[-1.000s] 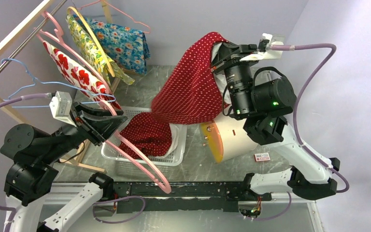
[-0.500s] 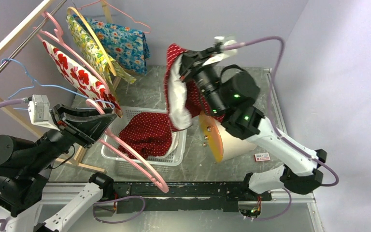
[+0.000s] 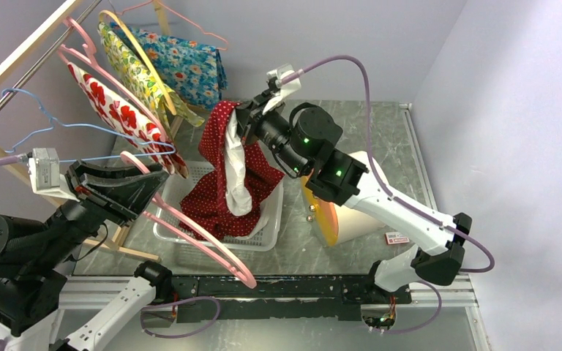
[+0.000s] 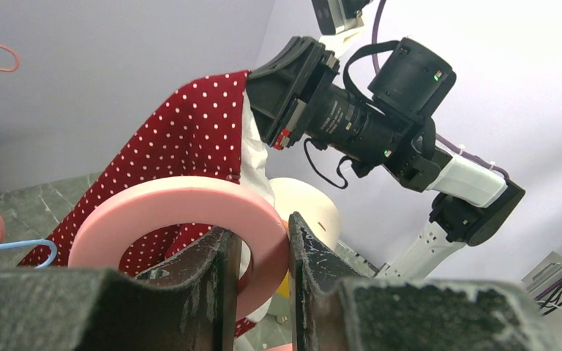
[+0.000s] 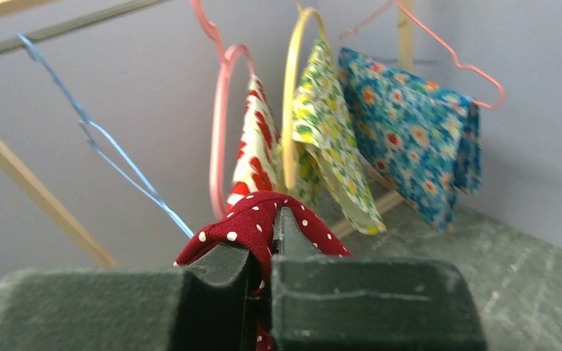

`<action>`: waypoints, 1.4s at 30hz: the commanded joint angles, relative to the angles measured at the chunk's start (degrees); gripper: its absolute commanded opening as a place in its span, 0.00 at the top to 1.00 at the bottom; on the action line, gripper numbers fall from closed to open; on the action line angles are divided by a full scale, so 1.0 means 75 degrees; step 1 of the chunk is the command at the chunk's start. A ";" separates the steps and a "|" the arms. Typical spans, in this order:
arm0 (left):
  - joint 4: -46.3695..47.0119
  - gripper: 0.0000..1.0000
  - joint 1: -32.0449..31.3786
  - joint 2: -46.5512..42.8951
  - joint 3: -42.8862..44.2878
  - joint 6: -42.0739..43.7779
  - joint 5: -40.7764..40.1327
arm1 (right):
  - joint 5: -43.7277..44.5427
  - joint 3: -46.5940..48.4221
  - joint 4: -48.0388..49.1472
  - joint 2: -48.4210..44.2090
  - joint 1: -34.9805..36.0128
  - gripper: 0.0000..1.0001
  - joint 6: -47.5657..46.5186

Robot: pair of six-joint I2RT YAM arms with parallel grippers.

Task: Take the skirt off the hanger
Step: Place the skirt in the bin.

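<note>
The red white-dotted skirt (image 3: 218,142) hangs with its white lining showing from my right gripper (image 3: 238,123), which is shut on its top edge; its lower part hangs above the white basket (image 3: 212,246). In the right wrist view the fabric (image 5: 257,213) bunches between the closed fingers of the right gripper (image 5: 271,228). My left gripper (image 3: 151,191) is shut on the thick pink hanger (image 3: 212,245), held high over the basket's left side, apart from the skirt's top. In the left wrist view the hanger (image 4: 183,196) loops through the left gripper (image 4: 261,245), with the skirt (image 4: 190,135) behind it.
A wooden clothes rack (image 3: 15,58) at the left carries a blue wire hanger (image 3: 51,124), a red-flowered cloth (image 3: 113,110), a yellow-flowered cloth (image 3: 143,69) and a blue floral cloth (image 3: 190,66). A white drum with an orange lid (image 3: 351,212) lies right of the basket.
My right gripper has swung left and down with the skirt, from the upper right to above the basket. My left arm has drawn back to the left with the pink hanger.
</note>
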 commanded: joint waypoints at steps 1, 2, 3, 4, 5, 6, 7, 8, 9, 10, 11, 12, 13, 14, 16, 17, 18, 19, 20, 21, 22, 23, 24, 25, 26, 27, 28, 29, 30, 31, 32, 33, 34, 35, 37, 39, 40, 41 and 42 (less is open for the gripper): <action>0.0220 0.93 -0.0050 -0.0038 0.0156 -0.0134 -0.0106 | -0.1305 0.1112 0.0330 0.0362 -0.0017 1.00 0.0524; 0.0253 0.93 -0.0057 -0.0078 0.0140 -0.0167 -0.0126 | -0.1475 0.1205 0.0284 0.0548 -0.0014 1.00 0.0678; 0.0244 0.93 -0.0058 -0.0109 0.0153 -0.0181 -0.0149 | -0.1569 0.1225 0.0267 0.0640 -0.0022 1.00 0.0829; 0.0180 0.93 -0.0058 -0.0117 0.0200 -0.0176 -0.0182 | -0.1627 0.1209 0.0256 0.0710 -0.0018 1.00 0.0988; 0.0081 0.93 -0.0058 -0.0123 0.0273 -0.0149 -0.0226 | -0.1709 0.1141 0.0259 0.0744 -0.0014 1.00 0.1165; -0.0023 0.93 -0.0057 -0.0119 0.0339 -0.0113 -0.0274 | -0.1850 0.1028 0.0299 0.0735 -0.0019 1.00 0.1313; -0.0117 0.93 -0.0055 -0.0111 0.0396 -0.0079 -0.0320 | -0.2036 0.0884 0.0404 0.0696 -0.0022 1.00 0.1454; -0.0171 0.93 -0.0056 -0.0119 0.0432 -0.0050 -0.0371 | -0.2222 0.0703 0.0547 0.0635 -0.0018 1.00 0.1607; -0.0222 0.93 -0.0058 -0.0111 0.0468 -0.0036 -0.0420 | -0.2393 0.0547 0.0751 0.0568 -0.0021 1.00 0.1777; -0.0256 0.93 -0.0058 -0.0119 0.0492 -0.0027 -0.0427 | -0.2545 0.0427 0.0829 0.0508 -0.0016 1.00 0.1939; -0.0266 0.93 -0.0058 -0.0104 0.0500 -0.0016 -0.0419 | -0.2682 0.0338 0.0917 0.0453 -0.0018 1.00 0.2078; -0.0267 0.93 -0.0057 -0.0092 0.0495 -0.0004 -0.0408 | -0.2809 0.0289 0.0931 0.0387 -0.0024 1.00 0.2190; -0.0259 0.93 -0.0052 -0.0080 0.0481 0.0011 -0.0388 | -0.2923 0.0248 0.0916 0.0334 -0.0025 1.00 0.2320; -0.0240 0.93 -0.0057 -0.0073 0.0453 0.0024 -0.0397 | -0.3033 0.0209 0.0920 0.0275 -0.0022 1.00 0.2440; -0.0206 0.93 -0.0051 -0.0062 0.0394 0.0026 -0.0393 | -0.3267 0.0110 0.0940 0.0170 -0.0016 1.00 0.2717; -0.0182 0.93 -0.0057 -0.0067 0.0360 0.0016 -0.0368 | -0.3430 0.0051 0.0969 0.0128 -0.0023 1.00 0.2812; -0.0140 0.93 -0.0058 -0.0089 0.0319 0.0004 -0.0343 | -0.3560 -0.0005 0.0963 0.0094 -0.0016 1.00 0.2871; -0.0089 0.93 -0.0058 -0.0104 0.0258 -0.0016 -0.0319 | -0.3672 -0.0057 0.0900 0.0063 -0.0015 1.00 0.2900; -0.0056 0.93 -0.0057 -0.0131 0.0216 -0.0029 -0.0322 | -0.3687 -0.0107 0.0808 0.0029 -0.0014 1.00 0.2942; -0.0027 0.93 -0.0056 -0.0148 0.0181 -0.0042 -0.0326 | -0.3633 -0.0235 0.0790 -0.0036 -0.0014 1.00 0.2974; -0.0012 0.93 -0.0051 -0.0157 0.0145 -0.0054 -0.0338 | -0.3598 -0.0412 0.0857 -0.0105 -0.0030 1.00 0.3038; -0.0016 0.93 -0.0057 -0.0175 0.0133 -0.0056 -0.0344 | -0.3529 -0.0640 0.0960 -0.0184 -0.0024 1.00 0.3106; -0.0021 0.93 -0.0058 -0.0169 0.0127 -0.0062 -0.0343 | -0.3476 -0.0804 0.1028 -0.0242 -0.0022 1.00 0.3161; -0.0022 0.93 -0.0058 -0.0161 0.0142 -0.0067 -0.0340 | -0.3450 -0.0953 0.1063 -0.0275 -0.0025 1.00 0.3243; -0.0030 0.93 -0.0058 -0.0150 0.0163 -0.0068 -0.0322 | -0.3490 -0.1021 0.1103 -0.0290 -0.0025 1.00 0.3297; -0.0058 0.93 -0.0057 -0.0139 0.0202 -0.0068 -0.0320 | -0.3594 -0.1056 0.1168 -0.0284 -0.0025 1.00 0.3320; -0.0098 0.93 -0.0052 -0.0130 0.0251 -0.0057 -0.0317 | -0.3703 -0.1082 0.1248 -0.0272 -0.0025 1.00 0.3311; -0.0132 0.93 -0.0048 -0.0111 0.0290 -0.0056 -0.0338 | -0.3766 -0.1085 0.1310 -0.0245 -0.0022 1.00 0.3272; -0.0148 0.93 -0.0051 -0.0109 0.0316 -0.0050 -0.0361 | -0.3743 -0.1086 0.1331 -0.0212 -0.0022 1.00 0.3173; -0.0160 0.93 -0.0057 -0.0120 0.0324 -0.0054 -0.0373 | -0.3617 -0.1059 0.1221 -0.0151 -0.0025 1.00 0.3055; -0.0152 0.93 -0.0052 -0.0127 0.0325 -0.0056 -0.0401 | -0.3418 -0.1008 0.1073 -0.0083 -0.0035 1.00 0.2935; -0.0142 0.93 -0.0057 -0.0139 0.0309 -0.0066 -0.0410 | -0.3212 -0.0937 0.0932 0.0005 -0.0060 1.00 0.2721; -0.0129 0.93 -0.0058 -0.0149 0.0297 -0.0076 -0.0416 | -0.2975 -0.0840 0.0726 0.0115 -0.0077 1.00 0.2458; -0.0118 0.93 -0.0058 -0.0156 0.0282 -0.0085 -0.0424 | -0.2617 -0.0709 0.0476 0.0256 -0.0084 1.00 0.2135; -0.0124 0.93 -0.0058 -0.0147 0.0267 -0.0090 -0.0428 | -0.1871 -0.0531 0.0121 0.0549 -0.0170 1.00 0.1494; -0.0163 0.93 -0.0058 -0.0111 0.0314 -0.0091 -0.0437 | -0.1089 -0.0370 -0.0118 0.0875 -0.0265 1.00 0.0822; -0.0189 0.93 -0.0055 -0.0082 0.0360 -0.0085 -0.0429 | -0.0659 -0.0268 -0.0202 0.1084 -0.0301 1.00 0.0440; -0.0212 0.93 -0.0050 -0.0055 0.0404 -0.0080 -0.0430 | -0.0302 -0.0137 -0.0293 0.1296 -0.0359 1.00 0.0131; -0.0226 0.93 -0.0056 -0.0024 0.0432 -0.0069 -0.0428 | 0.0054 -0.0028 -0.0314 0.1491 -0.0408 1.00 -0.0157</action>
